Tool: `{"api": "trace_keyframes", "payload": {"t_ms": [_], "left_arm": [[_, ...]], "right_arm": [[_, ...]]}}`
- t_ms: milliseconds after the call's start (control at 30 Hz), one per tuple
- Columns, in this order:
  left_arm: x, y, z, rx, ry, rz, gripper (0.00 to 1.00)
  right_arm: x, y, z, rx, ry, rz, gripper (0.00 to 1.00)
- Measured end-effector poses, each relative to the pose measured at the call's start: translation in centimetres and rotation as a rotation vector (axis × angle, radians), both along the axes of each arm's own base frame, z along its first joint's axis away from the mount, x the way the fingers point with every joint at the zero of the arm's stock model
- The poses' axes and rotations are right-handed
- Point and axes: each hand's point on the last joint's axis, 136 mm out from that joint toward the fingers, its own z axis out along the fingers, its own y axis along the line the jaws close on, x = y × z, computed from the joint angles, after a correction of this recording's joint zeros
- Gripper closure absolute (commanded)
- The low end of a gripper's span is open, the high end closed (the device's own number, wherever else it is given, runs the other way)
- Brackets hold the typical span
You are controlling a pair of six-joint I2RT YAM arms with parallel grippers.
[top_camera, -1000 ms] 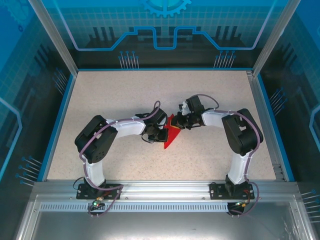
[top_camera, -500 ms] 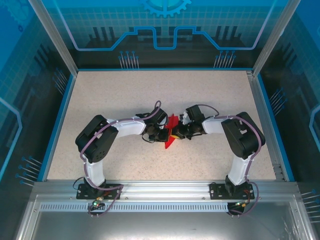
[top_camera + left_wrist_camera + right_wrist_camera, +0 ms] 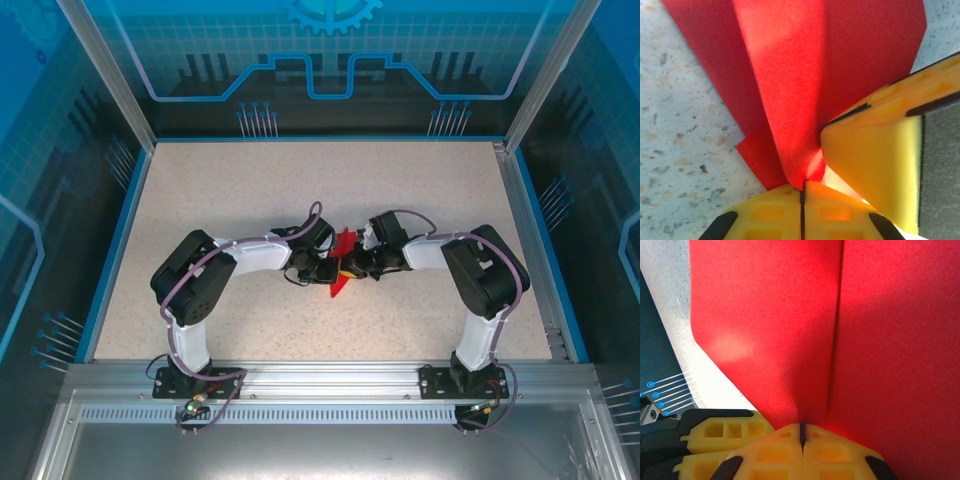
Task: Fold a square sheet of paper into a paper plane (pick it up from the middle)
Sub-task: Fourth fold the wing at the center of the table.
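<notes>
– Since a second ago the right gripper (image 3: 358, 266) has swung in close to the left gripper (image 3: 322, 270), and the red paper (image 3: 341, 272) has narrowed from a broad wedge to a slim, bunched sliver.

– Where does the paper sit now?

– Just to the right of the left gripper, caught between it and the right gripper, over the speckled table (image 3: 250, 190).

– Are both of them holding it?

– Yes. In the left wrist view the left gripper (image 3: 802, 187) has its yellow pads pressed flat together with a fold of paper nipped at the seam. The right gripper (image 3: 801, 432) is clenched on the sheet the same way (its finger (image 3: 875, 165) also crowds in just right of the left gripper's tips).

– What could go wrong?

– With two tight pinches this close, I'd judge any pull away from the left gripper could tear the thin sheet or drag the crease off line. A push toward it could crumple the layers instead.

– How does the paper look?

– Bright red and matte (image 3: 805, 75), with layers overlapping above the left gripper's tips and a lower flap poking out to their left. One sharp straight crease runs up the sheet (image 3: 790, 330). It isn't a clean dart yet.
</notes>
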Motion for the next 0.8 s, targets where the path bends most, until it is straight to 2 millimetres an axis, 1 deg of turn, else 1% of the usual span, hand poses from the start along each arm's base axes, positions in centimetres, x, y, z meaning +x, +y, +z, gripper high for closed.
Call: {"api": "trace_keyframes", "payload": {"t_ms": [267, 500, 600, 800], "left_arm": [[0.0, 0.0, 0.0, -0.004, -0.005, 0.000, 0.90], [0.0, 0.0, 0.0, -0.012, -0.015, 0.000, 0.87], [-0.1, 0.0, 0.1, -0.016, -0.019, 0.000, 0.82], [-0.2, 0.1, 0.2, -0.016, -0.018, 0.002, 0.77]], "right_arm": [[-0.1, -0.2, -0.4, -0.024, -0.015, 0.014, 0.98], [-0.2, -0.4, -1.0, -0.067, -0.052, 0.043, 0.99], [-0.2, -0.5, -1.1, -0.082, -0.068, 0.062, 0.99], [-0.3, -0.5, -1.1, -0.091, -0.082, 0.083, 0.99]]}}
